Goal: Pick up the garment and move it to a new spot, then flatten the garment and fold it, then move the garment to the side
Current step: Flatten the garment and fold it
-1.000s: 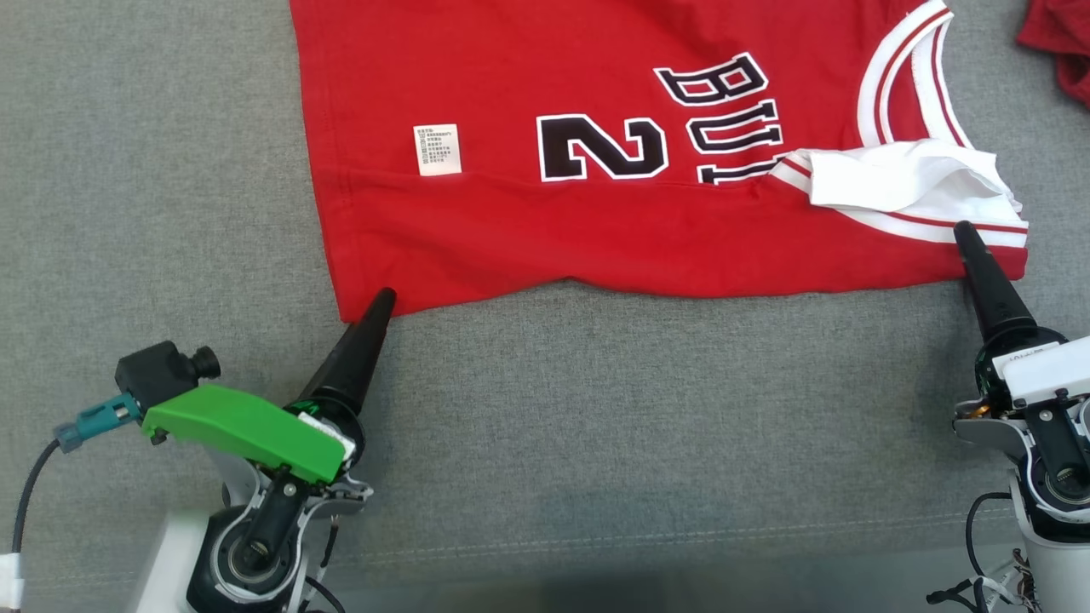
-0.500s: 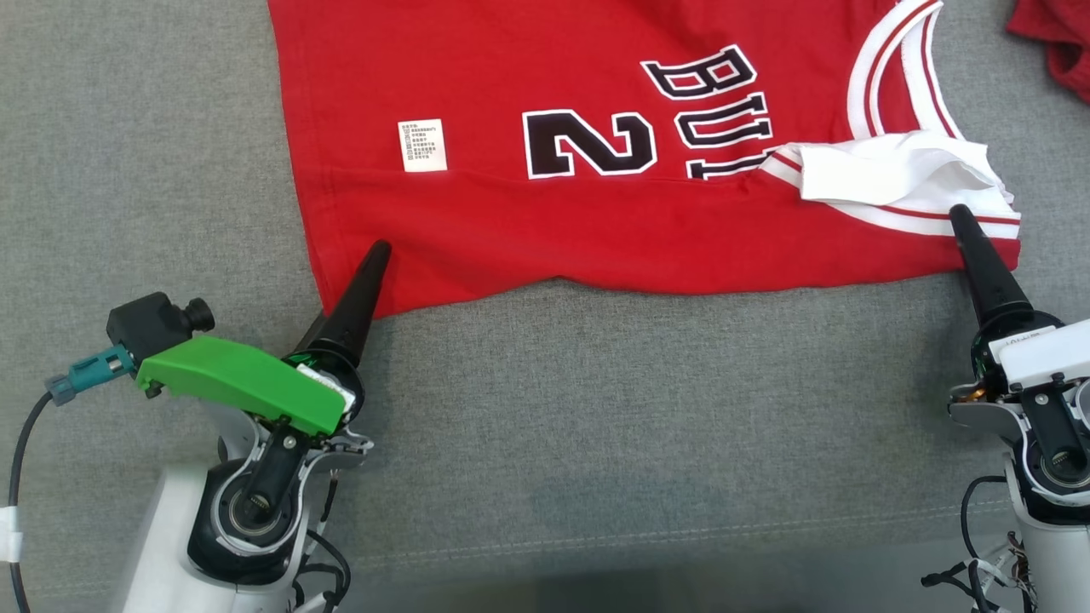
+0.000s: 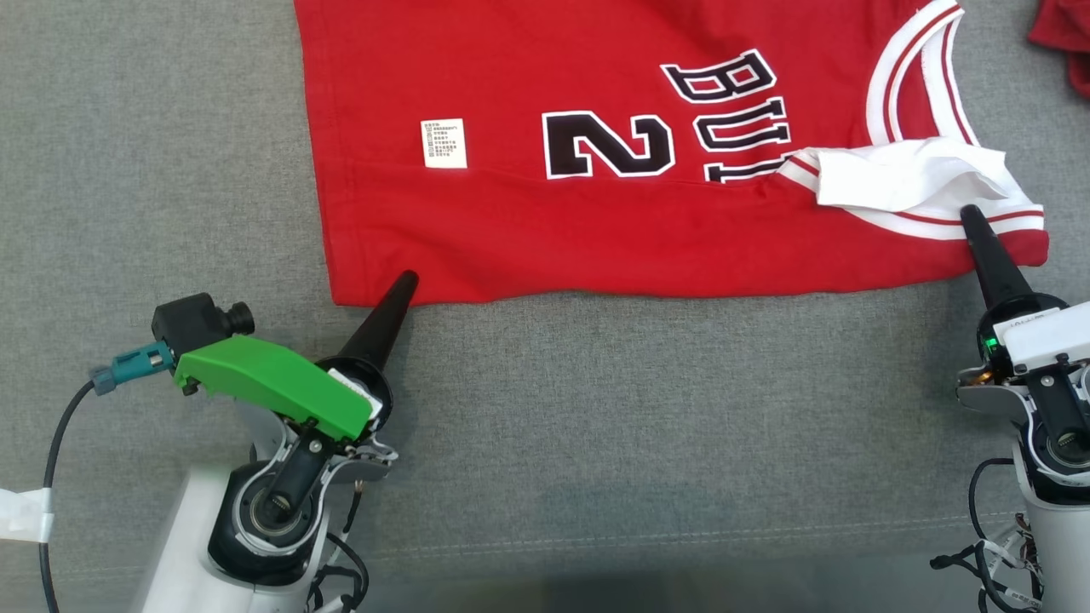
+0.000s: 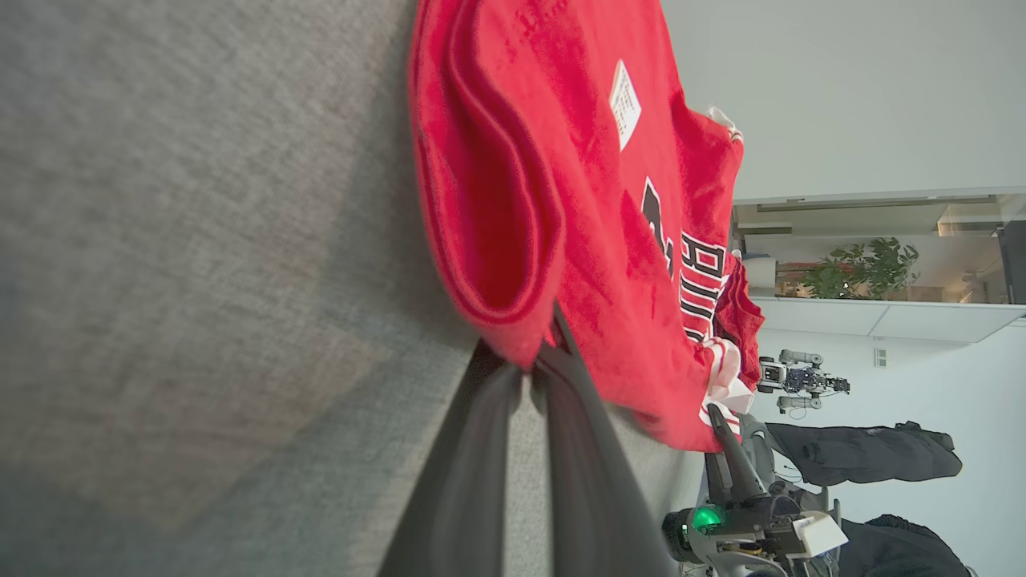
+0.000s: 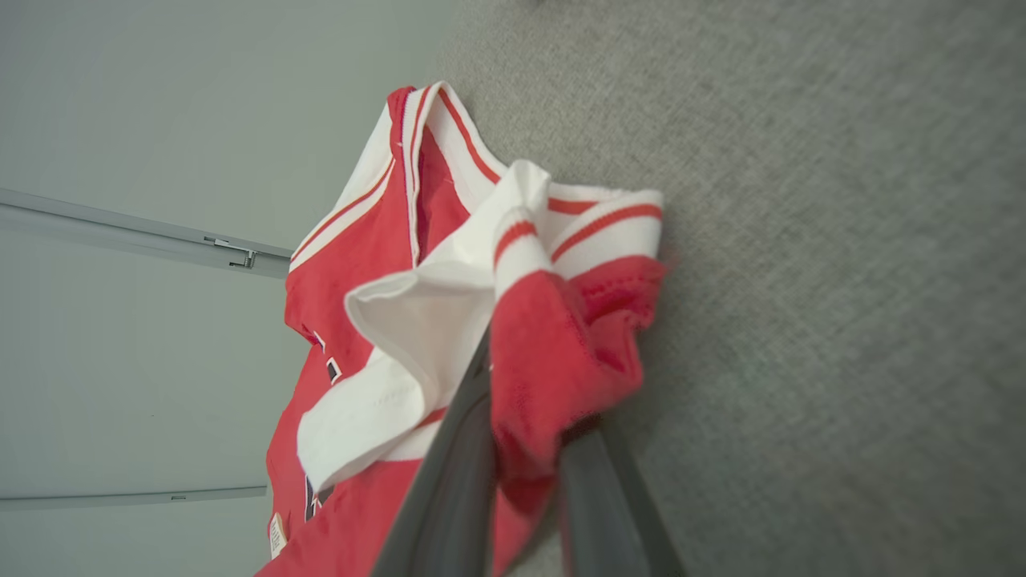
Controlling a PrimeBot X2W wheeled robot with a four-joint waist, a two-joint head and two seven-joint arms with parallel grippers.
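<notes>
A red jersey (image 3: 596, 221) with a black "2", black lettering and white striped trim lies spread on the grey cloth surface (image 3: 596, 409), its near part folded over. My left gripper (image 3: 407, 281) is shut on the near left hem corner; the left wrist view shows the red hem (image 4: 497, 240) pinched between the fingers (image 4: 561, 449). My right gripper (image 3: 969, 214) is shut on the near right corner by the white sleeve trim (image 3: 903, 174). In the right wrist view, bunched red and white fabric (image 5: 553, 336) sits between its fingers (image 5: 449, 481).
Another red cloth (image 3: 1060, 42) lies at the far right corner of the grey surface. Bare grey surface stretches between the jersey's near edge and my arms. The left wrist view shows my right gripper (image 4: 716, 417), a white wall and a plant (image 4: 858, 268) beyond.
The jersey's near edge is now straighter between the two grippers. My left gripper went forward, then came back and to the right. The whole view shifted slightly.
</notes>
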